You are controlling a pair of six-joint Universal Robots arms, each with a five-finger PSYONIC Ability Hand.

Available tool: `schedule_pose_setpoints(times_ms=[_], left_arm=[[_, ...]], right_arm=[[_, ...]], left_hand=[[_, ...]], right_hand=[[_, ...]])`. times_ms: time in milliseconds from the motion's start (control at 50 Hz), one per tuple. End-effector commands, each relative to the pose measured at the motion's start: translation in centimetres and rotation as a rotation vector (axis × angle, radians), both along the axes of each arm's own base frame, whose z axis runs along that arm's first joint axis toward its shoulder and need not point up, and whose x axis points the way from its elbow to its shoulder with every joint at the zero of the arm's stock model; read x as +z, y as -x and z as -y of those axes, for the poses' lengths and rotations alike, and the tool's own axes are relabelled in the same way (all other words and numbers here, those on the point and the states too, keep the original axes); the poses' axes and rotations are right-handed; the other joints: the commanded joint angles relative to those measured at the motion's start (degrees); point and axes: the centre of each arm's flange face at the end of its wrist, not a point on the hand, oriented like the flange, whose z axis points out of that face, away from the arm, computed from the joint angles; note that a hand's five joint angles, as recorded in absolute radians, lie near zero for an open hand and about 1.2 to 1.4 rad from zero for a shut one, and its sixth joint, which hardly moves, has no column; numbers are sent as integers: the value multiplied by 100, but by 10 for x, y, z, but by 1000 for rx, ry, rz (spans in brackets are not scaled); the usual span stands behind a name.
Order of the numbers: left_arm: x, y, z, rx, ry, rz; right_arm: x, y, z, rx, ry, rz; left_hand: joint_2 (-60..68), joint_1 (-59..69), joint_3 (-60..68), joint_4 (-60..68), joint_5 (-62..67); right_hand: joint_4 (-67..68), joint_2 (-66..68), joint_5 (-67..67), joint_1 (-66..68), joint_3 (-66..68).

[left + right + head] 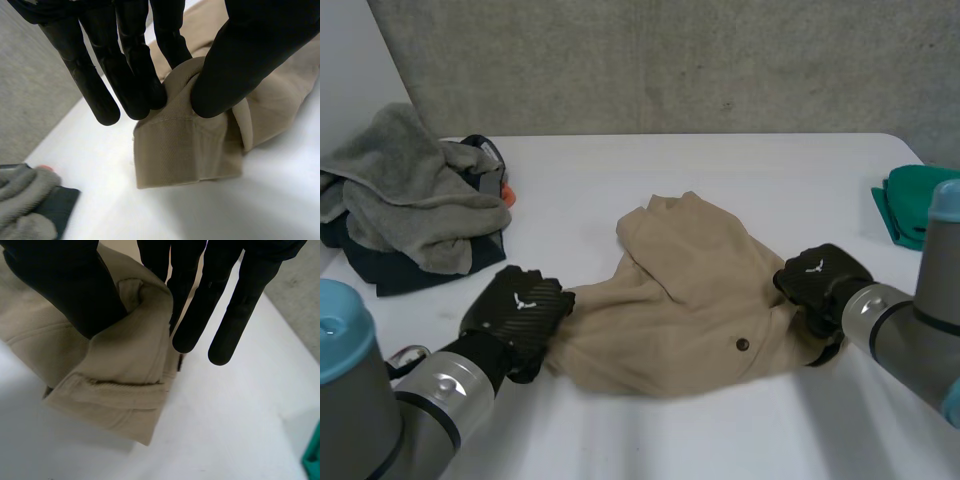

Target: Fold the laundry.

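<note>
Tan garment (690, 300) crumpled mid-tabletop (720, 170), toward near edge; dark button (742, 344) facing up; left hand (515, 310) pinches garment's left end, hemmed edge bunched between thumb and fingers; right hand (820, 280) pinches right end same way; grips at opposite ends likely meant to pull cloth taut and flat before folding; grey towel (400, 190) heaped on dark clothes at far left corner, green cloth (905, 205) at right edge, probably awaiting turn; no readable writing; small white emblem on back of each hand.
</note>
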Motion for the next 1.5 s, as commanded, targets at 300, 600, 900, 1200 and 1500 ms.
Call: schedule_pose_setpoints(times_ms=[300,600,900,1200,1500], left_arm=[[96,-10,-13,3,196,-240],[10,26,55,82,72,-139],[2,23,64,107,60,-123],[-4,23,61,105,40,-125],[-14,31,97,106,117,-144]], right_arm=[[135,-6,20,49,292,161],[29,-67,154,-89,643,271],[87,-48,59,-111,339,336],[14,-44,6,-60,-47,293],[-10,-79,68,-22,187,296]], left_hand=[[1148,1408,1176,1126,1353],[1148,1408,1176,1126,1353],[1148,1408,1176,1126,1353],[1148,1408,1176,1126,1353],[1148,1408,1176,1126,1353]], right_hand=[[1141,1230,1418,1577,1182],[-5568,-5479,-5291,-5132,-5527],[-5859,-5770,-5582,-5423,-5818],[-5472,-5383,-5195,-5036,-5431],[1141,1230,1418,1577,1182]])
